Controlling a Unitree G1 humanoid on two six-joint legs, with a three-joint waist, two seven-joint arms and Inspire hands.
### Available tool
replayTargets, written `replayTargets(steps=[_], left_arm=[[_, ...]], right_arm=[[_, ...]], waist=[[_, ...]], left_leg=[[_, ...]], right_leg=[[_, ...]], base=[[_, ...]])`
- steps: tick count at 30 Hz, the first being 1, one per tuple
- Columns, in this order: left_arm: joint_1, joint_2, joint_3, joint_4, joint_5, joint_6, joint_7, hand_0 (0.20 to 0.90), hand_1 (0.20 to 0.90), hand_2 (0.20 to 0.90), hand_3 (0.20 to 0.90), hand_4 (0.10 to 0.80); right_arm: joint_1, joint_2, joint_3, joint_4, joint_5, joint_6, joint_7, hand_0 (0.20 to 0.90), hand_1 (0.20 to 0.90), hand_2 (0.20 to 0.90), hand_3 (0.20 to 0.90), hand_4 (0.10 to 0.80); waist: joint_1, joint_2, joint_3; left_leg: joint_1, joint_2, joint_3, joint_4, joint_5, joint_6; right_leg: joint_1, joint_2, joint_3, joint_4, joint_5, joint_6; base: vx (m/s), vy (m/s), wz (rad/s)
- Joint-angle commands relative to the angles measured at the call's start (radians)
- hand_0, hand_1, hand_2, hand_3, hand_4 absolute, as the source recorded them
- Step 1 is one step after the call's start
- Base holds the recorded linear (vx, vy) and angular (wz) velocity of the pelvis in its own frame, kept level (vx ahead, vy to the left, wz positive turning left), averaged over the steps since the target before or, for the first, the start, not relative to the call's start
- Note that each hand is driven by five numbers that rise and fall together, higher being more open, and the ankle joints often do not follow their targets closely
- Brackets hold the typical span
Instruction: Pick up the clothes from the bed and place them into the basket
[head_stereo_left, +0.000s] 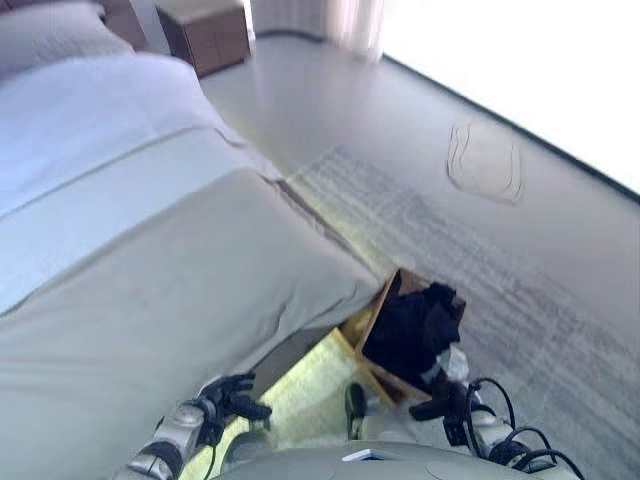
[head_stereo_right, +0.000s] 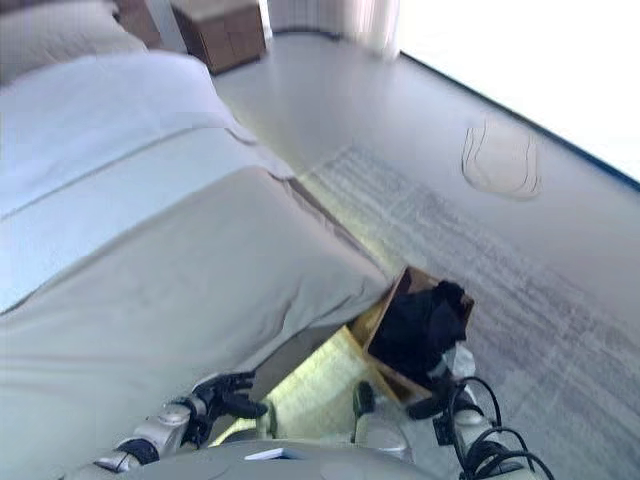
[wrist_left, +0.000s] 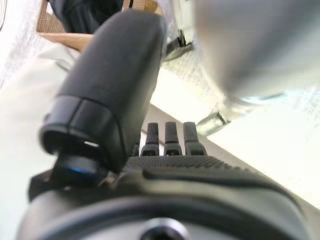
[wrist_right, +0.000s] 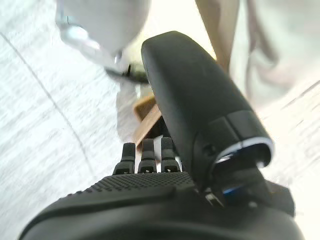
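A brown basket (head_stereo_left: 375, 315) stands on the rug by the bed's corner, with dark clothes (head_stereo_left: 415, 325) heaped inside; it also shows in the right eye view (head_stereo_right: 385, 310). The bed (head_stereo_left: 150, 260) has a grey cover and pale sheets, with no loose clothes on it. My left hand (head_stereo_left: 232, 395) hangs low beside the bed's near edge, fingers straight and empty. My right hand (head_stereo_left: 445, 400) hangs low just in front of the basket, fingers relaxed and empty. In the left wrist view my thumb (wrist_left: 107, 95) and fingers (wrist_left: 170, 137) are straight; the right wrist view shows my fingers (wrist_right: 145, 155) straight too.
A grey patterned rug (head_stereo_left: 480, 280) covers the floor beside the bed. A wooden nightstand (head_stereo_left: 205, 35) stands at the far end next to the bed. A bright window (head_stereo_left: 540, 60) runs along the right. A pale round mark (head_stereo_left: 485, 160) lies on the floor.
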Motion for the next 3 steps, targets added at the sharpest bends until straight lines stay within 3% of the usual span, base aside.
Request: replayTargets(steps=[1, 3], left_arm=[[-0.03, -0.014, 0.032, 0.083, 0.038, -0.027, -0.022, 0.9, 0.9, 0.9, 0.9, 0.8], [-0.028, -0.024, 0.041, 0.101, 0.048, -0.014, -0.024, 0.9, 0.9, 0.9, 0.9, 0.8]], right_arm=[[-0.042, -0.015, 0.021, 0.051, -0.005, -0.018, 0.101, 0.9, 0.9, 0.9, 0.9, 0.8], [-0.032, 0.006, 0.023, 0.085, -0.047, -0.007, 0.148, 0.9, 0.9, 0.9, 0.9, 0.8]], waist=[[0.024, 0.029, -0.008], [0.024, 0.033, -0.02]], left_leg=[[0.059, -0.064, -0.008, 0.017, -0.123, 0.052], [0.072, -0.065, -0.004, 0.014, -0.127, 0.054]], right_leg=[[0.073, 0.04, -0.073, 0.031, -0.076, -0.008], [0.087, 0.04, -0.076, 0.03, -0.083, -0.009]], base=[[0.029, 0.094, 0.01], [0.014, 0.071, 0.01]])
